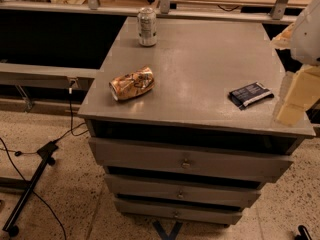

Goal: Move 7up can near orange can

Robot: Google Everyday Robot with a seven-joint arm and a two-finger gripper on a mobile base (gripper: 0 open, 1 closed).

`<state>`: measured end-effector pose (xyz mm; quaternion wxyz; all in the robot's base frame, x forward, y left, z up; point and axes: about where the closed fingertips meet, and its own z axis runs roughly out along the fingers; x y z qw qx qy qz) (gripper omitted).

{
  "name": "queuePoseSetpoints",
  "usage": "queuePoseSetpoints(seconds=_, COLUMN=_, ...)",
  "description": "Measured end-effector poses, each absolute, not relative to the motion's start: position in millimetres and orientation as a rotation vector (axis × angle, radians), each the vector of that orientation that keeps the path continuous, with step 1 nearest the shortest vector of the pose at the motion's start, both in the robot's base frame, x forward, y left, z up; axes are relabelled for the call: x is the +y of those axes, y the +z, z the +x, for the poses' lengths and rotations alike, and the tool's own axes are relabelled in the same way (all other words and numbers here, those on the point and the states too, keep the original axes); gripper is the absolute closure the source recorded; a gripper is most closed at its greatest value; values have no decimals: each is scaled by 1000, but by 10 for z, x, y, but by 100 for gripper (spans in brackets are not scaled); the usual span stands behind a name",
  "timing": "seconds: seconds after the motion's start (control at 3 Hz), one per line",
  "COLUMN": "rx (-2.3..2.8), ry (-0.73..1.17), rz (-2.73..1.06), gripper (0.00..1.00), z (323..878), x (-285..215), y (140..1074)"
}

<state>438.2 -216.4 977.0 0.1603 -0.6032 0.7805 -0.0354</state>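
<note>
The 7up can (147,26) stands upright at the far left of the grey cabinet top (200,69). It is silver-grey with a pale label. The orange can (132,83) lies crushed on its side near the left front of the top, well apart from the 7up can. My gripper (297,96) shows at the right edge of the view as a pale tan blurred shape, over the cabinet's right front corner and far from both cans.
A flat dark-blue packet (250,94) lies at the right front of the top. The cabinet has drawers (186,163) below. A rail and shelf run behind. Cables and a stand foot (30,184) lie on the floor at left.
</note>
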Motion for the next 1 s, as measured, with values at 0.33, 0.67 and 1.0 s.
queuePoseSetpoints(seconds=0.33, rx=2229, ry=-101, rz=-1723, gripper=0, z=4382, x=-2164, y=9771)
queuePoseSetpoints(seconds=0.67, rx=2199, ry=-115, rz=-1711, gripper=0, z=4581, x=-2119, y=9833)
queuePoseSetpoints(seconds=1.0, rx=2119, ry=-127, rz=-1728, gripper=0, z=5195, x=-1908, y=9958)
